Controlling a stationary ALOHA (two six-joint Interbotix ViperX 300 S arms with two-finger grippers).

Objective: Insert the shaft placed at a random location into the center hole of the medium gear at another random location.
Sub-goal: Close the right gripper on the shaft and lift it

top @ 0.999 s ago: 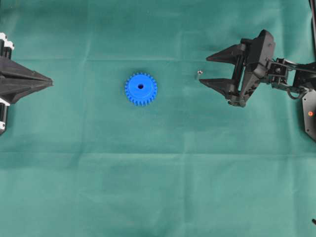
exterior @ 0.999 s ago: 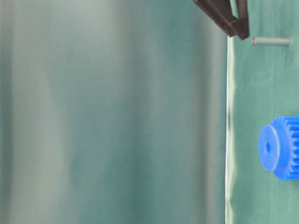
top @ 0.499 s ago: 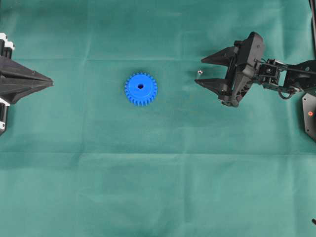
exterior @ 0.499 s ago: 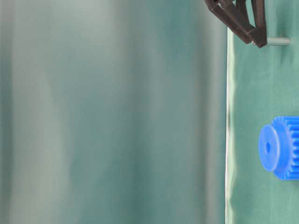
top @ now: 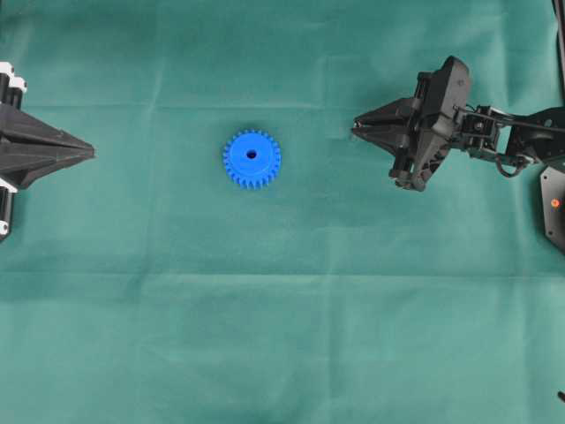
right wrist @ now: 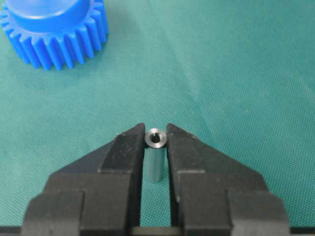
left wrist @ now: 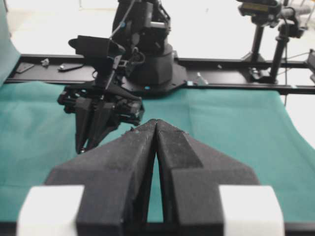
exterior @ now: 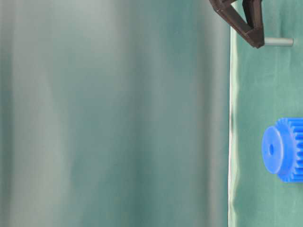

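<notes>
My right tool (right wrist: 156, 142) is closing its two black fingers (right wrist: 123, 152) on the tiny silvery-grey metal shaft (right wrist: 155, 157), which is standing upright between them on the bench; in my right wrist view the pads are sitting against both sides of the pin, its hollow top end showing just above the fingertips. In the overhead view that tool (top: 357, 129) is lying toward the right edge of the bench, its tips pinched to a point.

The bright blue plastic medium gear (top: 252, 158) is lying flat near the middle of the bench, well apart from the shaft, with its small dark center hole (top: 252, 155) facing up through the raised hub. In the table-level view the gear (exterior: 284, 149) and the shaft (exterior: 278, 41) are both showing at the right side of the picture.

My left tool (left wrist: 156, 129) is hanging clenched with nothing in it, at the left edge of the bench (top: 62, 150).

The bench (top: 291, 336) is wearing a green woven cloth with faint fold creases running across it. Beyond its far edge, my left wrist view is showing a black rail (left wrist: 236, 87), camera stands (left wrist: 263, 29) and a bright, washed-out floor (left wrist: 206, 29).
</notes>
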